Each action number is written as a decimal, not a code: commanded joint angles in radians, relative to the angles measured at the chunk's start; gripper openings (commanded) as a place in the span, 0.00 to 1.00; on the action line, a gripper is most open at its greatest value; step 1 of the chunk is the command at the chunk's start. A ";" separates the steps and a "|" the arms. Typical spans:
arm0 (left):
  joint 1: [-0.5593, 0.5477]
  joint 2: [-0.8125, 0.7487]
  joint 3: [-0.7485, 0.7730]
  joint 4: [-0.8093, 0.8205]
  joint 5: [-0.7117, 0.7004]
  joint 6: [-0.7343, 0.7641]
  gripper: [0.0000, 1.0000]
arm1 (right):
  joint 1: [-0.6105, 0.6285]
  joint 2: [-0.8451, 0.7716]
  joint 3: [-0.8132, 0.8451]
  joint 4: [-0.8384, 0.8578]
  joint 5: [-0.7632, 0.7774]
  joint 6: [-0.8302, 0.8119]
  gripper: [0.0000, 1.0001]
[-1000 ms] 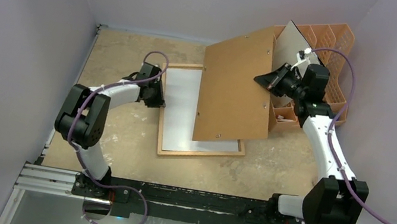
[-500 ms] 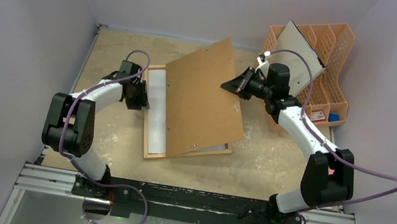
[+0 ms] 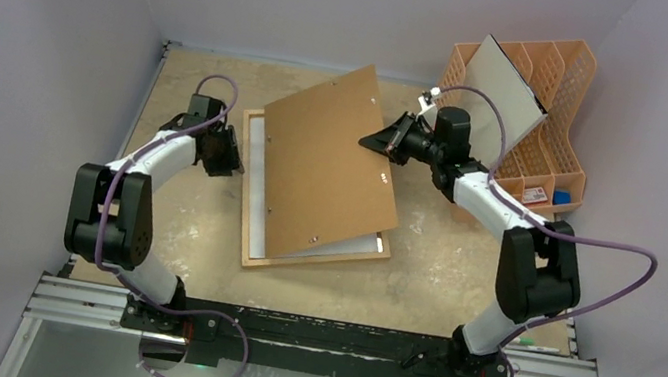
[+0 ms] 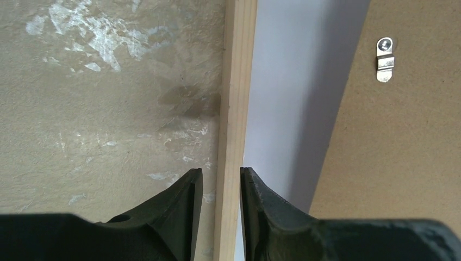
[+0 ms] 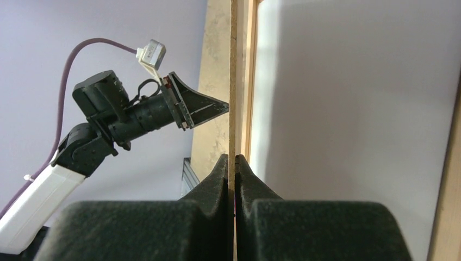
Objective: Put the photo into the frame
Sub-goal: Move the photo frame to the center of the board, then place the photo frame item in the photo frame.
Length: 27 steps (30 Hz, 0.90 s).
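The frame (image 3: 319,258), thin light wood, lies flat on the table. A white sheet (image 3: 258,187) lies inside it; it looks like the photo, white back up. My left gripper (image 3: 226,156) is open, one jaw on each side of the frame's left rail (image 4: 235,81), with a small gap on the outer side (image 4: 221,173). My right gripper (image 3: 366,140) is shut on the right edge of the brown backing panel (image 3: 329,162). The panel hangs tilted over the frame and hides most of the sheet. The right wrist view shows the panel edge (image 5: 233,81) pinched between the fingers (image 5: 232,159).
An orange lattice organizer (image 3: 547,131) stands at the back right with a white-grey board (image 3: 503,89) leaning in it. Purple walls close in the table on three sides. A metal turn clip (image 4: 385,60) sits on the panel's back.
My right gripper has carried the brown panel leftward, over the frame. The frame and my left gripper have shifted left and turned a little. The left jaws have widened slightly.
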<state>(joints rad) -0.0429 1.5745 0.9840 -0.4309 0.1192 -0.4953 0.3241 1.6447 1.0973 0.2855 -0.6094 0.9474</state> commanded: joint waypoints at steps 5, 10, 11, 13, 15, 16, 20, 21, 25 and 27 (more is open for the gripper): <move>0.036 0.048 0.047 0.033 0.003 -0.040 0.31 | 0.037 0.060 0.038 0.174 -0.044 0.054 0.00; 0.043 0.081 0.042 0.049 0.040 -0.047 0.31 | 0.050 0.104 0.036 0.195 -0.040 0.053 0.00; 0.043 0.085 0.040 0.052 0.046 -0.048 0.31 | 0.052 0.112 0.037 0.195 -0.041 0.059 0.00; 0.043 0.089 0.036 0.060 0.056 -0.048 0.31 | 0.052 0.130 0.043 0.196 -0.050 0.073 0.00; 0.060 0.094 0.032 0.065 0.065 -0.047 0.31 | 0.053 0.142 0.043 0.211 -0.051 0.087 0.00; 0.068 0.095 0.031 0.065 0.069 -0.046 0.31 | 0.053 0.147 0.044 0.215 -0.048 0.091 0.00; 0.074 0.103 0.027 0.067 0.082 -0.043 0.31 | 0.055 0.153 0.045 0.241 -0.024 0.094 0.00; 0.075 0.106 0.026 0.068 0.083 -0.043 0.31 | 0.055 0.154 0.045 0.250 -0.022 0.092 0.00; 0.078 0.116 0.025 0.072 0.092 -0.044 0.31 | 0.055 0.169 0.069 0.241 -0.013 0.069 0.00; 0.077 0.119 0.026 0.074 0.094 -0.044 0.31 | 0.056 0.180 0.080 0.231 -0.013 0.063 0.00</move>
<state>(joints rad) 0.0269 1.6791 0.9966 -0.3901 0.1875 -0.5320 0.3733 1.8153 1.1049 0.4389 -0.6147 1.0019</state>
